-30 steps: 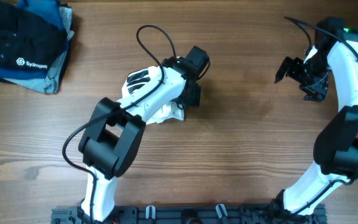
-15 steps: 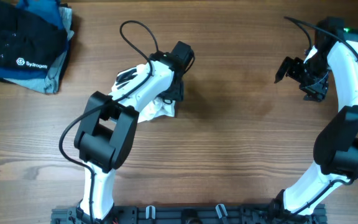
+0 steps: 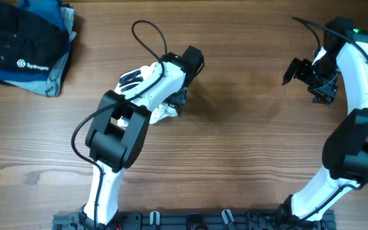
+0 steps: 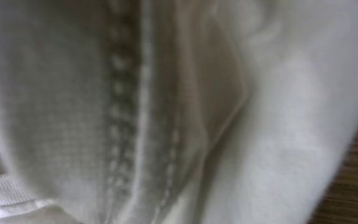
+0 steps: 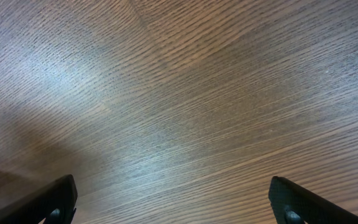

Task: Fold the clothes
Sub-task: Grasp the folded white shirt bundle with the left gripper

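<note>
The clothes are a white garment bunched up on the wooden table, left of centre and mostly hidden under my left arm. A black-and-white striped part shows beside the arm. My left gripper is pressed down into the bunch. White cloth with a stitched seam fills the left wrist view, hiding the fingers, so their state is unclear. My right gripper hovers at the far right, open over bare wood, with nothing between its fingertips.
A dark blue-black folded stack with a white "Sydrogen" logo lies at the back left corner. A black rail runs along the table's front edge between the arm bases.
My left arm has shifted a little to the left over the white garment, and the visible bunch of cloth has moved with it and looks about the same size. The right arm has stayed still.
</note>
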`<state>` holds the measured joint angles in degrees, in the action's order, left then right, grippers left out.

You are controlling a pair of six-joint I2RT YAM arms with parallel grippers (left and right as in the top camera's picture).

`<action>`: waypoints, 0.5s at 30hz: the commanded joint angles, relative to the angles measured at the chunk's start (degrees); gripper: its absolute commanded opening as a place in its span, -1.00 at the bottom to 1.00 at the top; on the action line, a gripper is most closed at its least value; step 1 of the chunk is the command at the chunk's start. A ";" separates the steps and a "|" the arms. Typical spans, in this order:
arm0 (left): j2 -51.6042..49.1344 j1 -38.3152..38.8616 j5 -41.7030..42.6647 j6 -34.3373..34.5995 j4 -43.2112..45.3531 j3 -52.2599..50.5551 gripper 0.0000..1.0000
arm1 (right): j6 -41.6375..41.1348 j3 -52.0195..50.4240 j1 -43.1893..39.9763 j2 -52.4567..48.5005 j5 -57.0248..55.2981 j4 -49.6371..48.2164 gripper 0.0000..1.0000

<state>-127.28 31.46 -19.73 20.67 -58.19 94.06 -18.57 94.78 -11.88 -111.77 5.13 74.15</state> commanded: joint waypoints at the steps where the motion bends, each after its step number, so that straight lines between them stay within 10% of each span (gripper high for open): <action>1: -6.97 -0.72 3.08 1.18 0.11 -3.13 -0.44 | 0.57 0.90 0.46 0.76 0.92 -0.02 0.99; 4: -6.97 -0.85 2.27 1.20 0.00 -3.13 -0.92 | 0.55 0.90 0.46 0.76 0.92 0.22 1.00; 15: -6.84 -0.68 3.82 0.15 -0.11 -2.84 -0.93 | 0.57 0.90 0.46 0.76 1.31 0.37 0.99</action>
<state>-127.46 31.94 -20.82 21.30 -58.72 94.43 -18.57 94.78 -11.88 -111.77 5.28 74.35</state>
